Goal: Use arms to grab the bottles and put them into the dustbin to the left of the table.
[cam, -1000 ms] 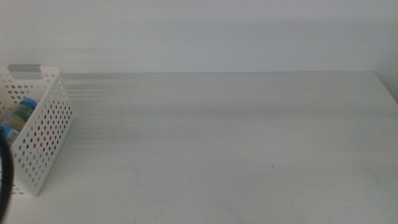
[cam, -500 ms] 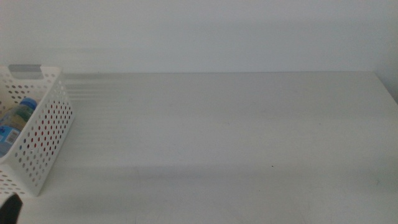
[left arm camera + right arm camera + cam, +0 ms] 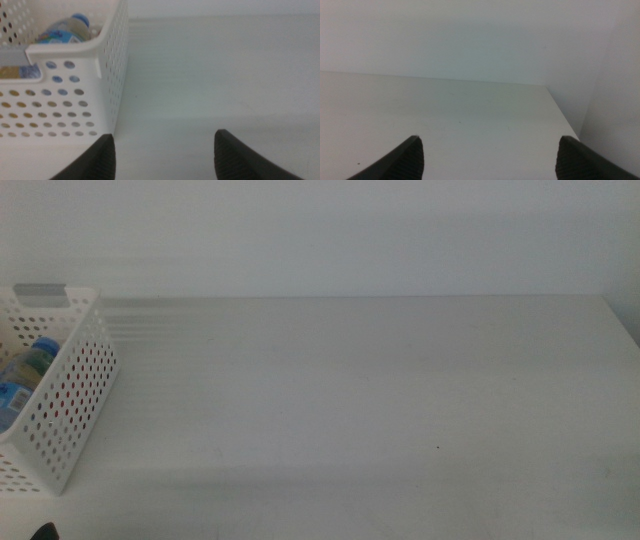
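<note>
White tabletop [image 3: 380,400] filled the middle view beneath a pale wall. At about nine o'clock stood the white perforated dustbin [image 3: 70,415], its grey slot handle [image 3: 40,290] at the far rim. Inside lay the small water bottle [image 3: 25,370] with its blue cap, and red showed through the side holes, too indistinct to name. A dark tip of the left gripper [image 3: 45,532] peeked in at seven o'clock, by the bottom edge.

From the left wrist, the left gripper [image 3: 162,150] hung over the table just beside the dustbin [image 3: 75,100], jaws spread wide and holding nothing. The water bottle [image 3: 65,31] rested inside the basket, near the far wall, apart from the jaws.

From the right wrist, the right gripper [image 3: 487,155] waited over bare table [image 3: 445,115] at its near side, jaws likewise released and wide apart, with only the wall beyond.
</note>
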Controlling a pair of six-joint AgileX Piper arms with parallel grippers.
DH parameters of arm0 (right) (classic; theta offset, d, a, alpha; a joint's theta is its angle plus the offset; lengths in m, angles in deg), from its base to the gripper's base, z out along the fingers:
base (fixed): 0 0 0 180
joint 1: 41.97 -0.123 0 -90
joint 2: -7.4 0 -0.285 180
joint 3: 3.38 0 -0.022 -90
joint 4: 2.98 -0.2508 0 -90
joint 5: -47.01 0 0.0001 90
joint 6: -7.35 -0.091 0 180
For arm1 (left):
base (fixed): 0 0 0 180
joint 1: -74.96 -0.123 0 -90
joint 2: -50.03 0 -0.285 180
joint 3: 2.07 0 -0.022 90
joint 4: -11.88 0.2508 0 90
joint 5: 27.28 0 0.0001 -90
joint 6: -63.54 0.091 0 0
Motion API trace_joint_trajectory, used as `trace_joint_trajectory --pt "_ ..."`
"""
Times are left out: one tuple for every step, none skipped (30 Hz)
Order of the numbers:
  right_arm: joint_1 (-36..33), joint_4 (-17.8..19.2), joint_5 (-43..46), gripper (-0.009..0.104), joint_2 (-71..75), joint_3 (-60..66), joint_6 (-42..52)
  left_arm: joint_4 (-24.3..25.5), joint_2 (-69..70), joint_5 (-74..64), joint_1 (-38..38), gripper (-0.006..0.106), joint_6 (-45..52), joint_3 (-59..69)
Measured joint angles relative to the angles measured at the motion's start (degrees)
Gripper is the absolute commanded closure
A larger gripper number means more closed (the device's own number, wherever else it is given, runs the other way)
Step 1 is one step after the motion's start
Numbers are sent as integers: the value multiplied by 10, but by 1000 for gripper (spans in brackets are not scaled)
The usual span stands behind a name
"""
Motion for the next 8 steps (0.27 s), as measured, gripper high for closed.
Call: trace_joint_trajectory --pt "0 0 0 19 0 0 0 0 0 -3 0 40 0 0" --pt "0 0 -1 19 0 0 0 0 0 -4 0 40 0 0" --pt "0 0 -1 19 0 0 0 0 0 -5 0 40 0 0" --pt "0 0 -1 19 0 0 0 0 0 -6 0 40 0 0" --pt "0 0 -1 19 0 0 0 0 0 -7 0 40 0 0" --pt "0 0 -1 19 0 0 0 0 0 -8 0 40 0 0" --pt "0 1 -1 19 0 0 0 -1 0 -8 0 40 0 0" --pt "0 3 -1 19 0 0 0 -1 0 -8 0 40 -1 0"
